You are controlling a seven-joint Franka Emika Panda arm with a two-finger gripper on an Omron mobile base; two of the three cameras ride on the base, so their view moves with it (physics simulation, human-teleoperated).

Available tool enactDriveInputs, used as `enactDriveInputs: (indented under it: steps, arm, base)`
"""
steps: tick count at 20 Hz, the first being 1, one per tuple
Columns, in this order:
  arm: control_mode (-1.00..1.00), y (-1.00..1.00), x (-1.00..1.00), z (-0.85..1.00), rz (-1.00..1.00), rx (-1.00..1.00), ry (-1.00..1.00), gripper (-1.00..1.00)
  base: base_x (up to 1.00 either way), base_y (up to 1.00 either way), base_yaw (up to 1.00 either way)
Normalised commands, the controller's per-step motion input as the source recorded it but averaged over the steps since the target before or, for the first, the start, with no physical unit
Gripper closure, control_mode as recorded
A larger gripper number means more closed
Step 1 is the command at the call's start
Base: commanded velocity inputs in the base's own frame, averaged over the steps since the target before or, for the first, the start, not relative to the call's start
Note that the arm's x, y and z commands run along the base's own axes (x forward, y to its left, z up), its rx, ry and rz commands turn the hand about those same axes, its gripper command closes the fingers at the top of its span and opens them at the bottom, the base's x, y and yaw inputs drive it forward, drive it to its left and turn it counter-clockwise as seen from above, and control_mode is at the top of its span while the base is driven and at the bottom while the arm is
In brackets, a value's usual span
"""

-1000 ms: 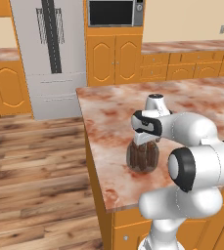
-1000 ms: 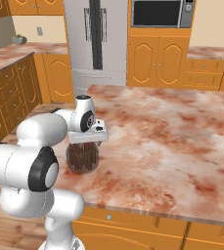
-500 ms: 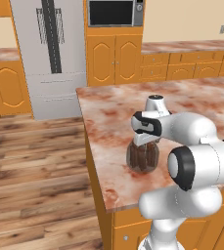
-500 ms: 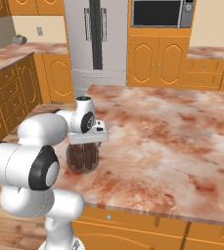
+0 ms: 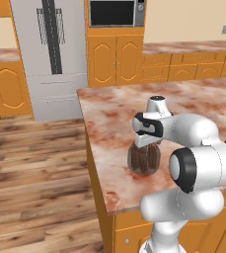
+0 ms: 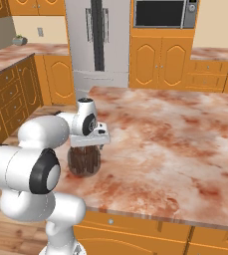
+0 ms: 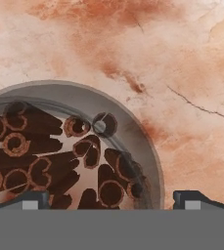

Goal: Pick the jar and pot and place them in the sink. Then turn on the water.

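Nothing moved; my gripper [image 6: 88, 148] hung over the jar [image 6: 83, 161].
Fingers stayed wide open (slightly off-centre), so closing might have tipped it.

Kitchen behind the marble worktop [image 5: 109, 128]
A steel fridge [image 5: 48, 54], a black microwave [image 5: 115, 12] and orange cabinets [image 5: 115, 64] stand on the wooden floor [image 5: 30, 183].

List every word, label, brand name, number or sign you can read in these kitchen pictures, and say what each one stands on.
None can be read: the jar, the microwave, the fridge and the counter bear no legible text.
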Motion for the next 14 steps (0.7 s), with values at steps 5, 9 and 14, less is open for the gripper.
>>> enactDriveInputs:
  steps: [5,9,14]
  arm:
    - [-1.0,0.0,0.0,0.0,0.0,0.0,0.0,1.0]
    - [-1.0,0.0,0.0,0.0,0.0,0.0,0.0,1.0]
    - [-1.0,0.0,0.0,0.0,0.0,0.0,0.0,1.0]
  base:
    - [0.0,0.0,0.0]
    - [0.0,0.0,0.0]
    - [0.0,0.0,0.0]
